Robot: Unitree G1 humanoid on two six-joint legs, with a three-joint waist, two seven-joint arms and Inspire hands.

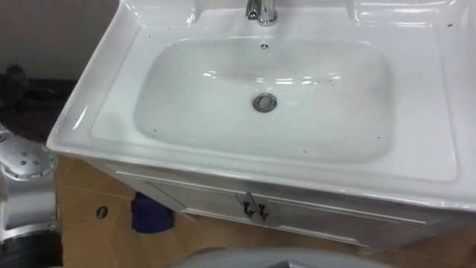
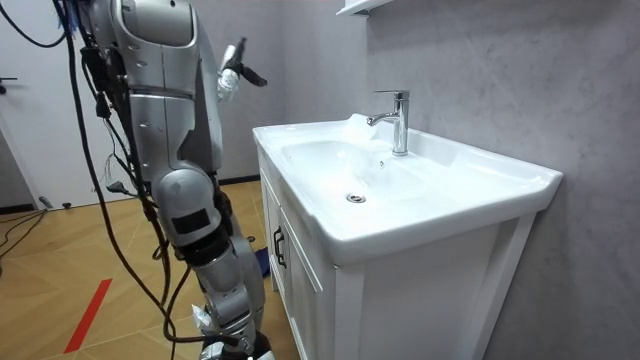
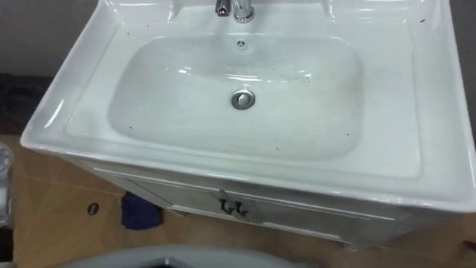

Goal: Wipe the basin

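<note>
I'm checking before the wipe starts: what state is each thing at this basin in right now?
basin: unwiped, dark specks scattered over it
faucet: off, no water running
drain: cannot tell whether plugged or open
cabinet doors: both shut
blue object: lying on the floor by the cabinet's foot
left hand: raised, away from the basin

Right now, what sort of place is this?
Probably a bathroom or washroom: a white basin with a drain, a chrome tap behind it, and a cabinet beneath.
</note>
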